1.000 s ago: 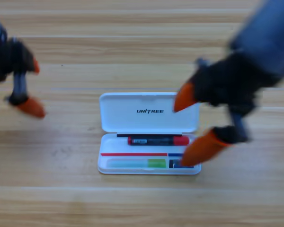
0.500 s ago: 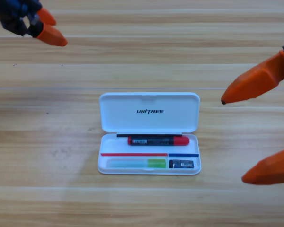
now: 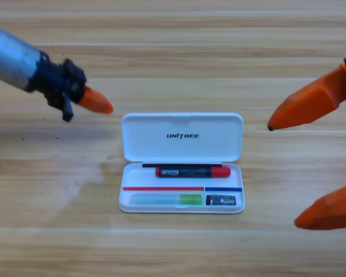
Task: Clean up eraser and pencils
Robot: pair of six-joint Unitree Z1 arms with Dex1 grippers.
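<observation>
The white case (image 3: 150, 141) lies open in the middle of the table, lid folded back. In its tray, the black pencil with red ends (image 3: 193, 171) lies along the upper slot. The light green pencil (image 3: 166, 199) lies along the lower slot, and the small dark eraser (image 3: 221, 199) sits just right of it. My left gripper (image 3: 97, 102) hovers just off the lid's upper left corner, touching nothing; only one orange jaw shows. My right gripper (image 3: 283, 173) is large at the right edge, open and empty, well right of the case.
The grey left arm (image 3: 11, 57) slants in from the left edge. The case stands alone on the wooden table (image 3: 173, 248).
The right gripper pulled back from the case's right end to the right edge, then held still. The left gripper rose to the top left corner, then came down and right toward the lid.
</observation>
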